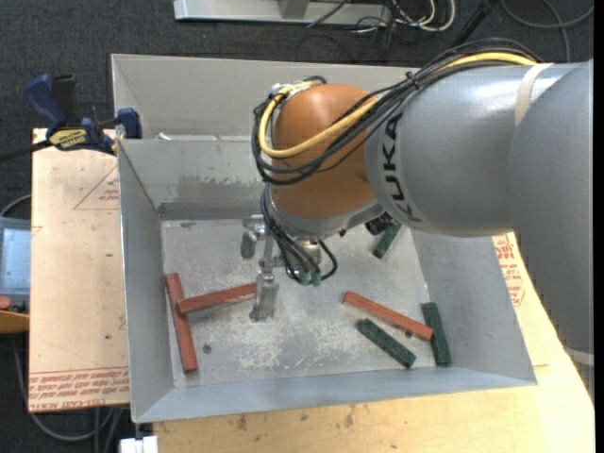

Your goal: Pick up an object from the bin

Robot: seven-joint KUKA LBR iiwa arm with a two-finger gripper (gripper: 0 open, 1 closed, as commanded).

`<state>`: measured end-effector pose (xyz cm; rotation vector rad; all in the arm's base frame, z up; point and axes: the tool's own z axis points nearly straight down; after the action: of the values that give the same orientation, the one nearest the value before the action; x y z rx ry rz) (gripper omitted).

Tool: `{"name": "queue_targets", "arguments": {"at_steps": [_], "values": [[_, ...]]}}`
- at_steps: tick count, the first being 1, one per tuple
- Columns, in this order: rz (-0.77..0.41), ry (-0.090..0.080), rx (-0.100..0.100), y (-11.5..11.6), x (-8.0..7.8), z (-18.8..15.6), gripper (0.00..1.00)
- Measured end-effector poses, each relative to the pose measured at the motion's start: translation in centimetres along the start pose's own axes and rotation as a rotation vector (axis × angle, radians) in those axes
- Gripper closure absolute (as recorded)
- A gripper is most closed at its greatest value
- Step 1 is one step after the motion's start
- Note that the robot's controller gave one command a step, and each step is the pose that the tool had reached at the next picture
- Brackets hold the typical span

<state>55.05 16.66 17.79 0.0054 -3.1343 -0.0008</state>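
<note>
My gripper point(260, 308) hangs low over the bin floor, left of centre, under the orange wrist cover. Its tip sits at the right end of a red-brown flat stick point(215, 298) that lies nearly level; I see nothing held. A second red-brown stick point(182, 327) lies along the left wall, crossing the first stick's left end.
Right of the gripper lie a third red-brown stick point(387, 314) and two dark green sticks point(385, 343) point(436, 334) near the front right corner. Another dark green stick point(384, 242) peeks out from under the arm. The arm covers the bin's back right.
</note>
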Motion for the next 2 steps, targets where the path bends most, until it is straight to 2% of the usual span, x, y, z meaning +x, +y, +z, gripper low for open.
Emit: {"name": "queue_targets", "arguments": {"at_steps": [1,2], "values": [[-0.133,-0.002,0.001,0.7,1.3,11.2,0.00],[-0.084,-0.017,-0.002,1.9,-7.3,9.6,0.00]]}}
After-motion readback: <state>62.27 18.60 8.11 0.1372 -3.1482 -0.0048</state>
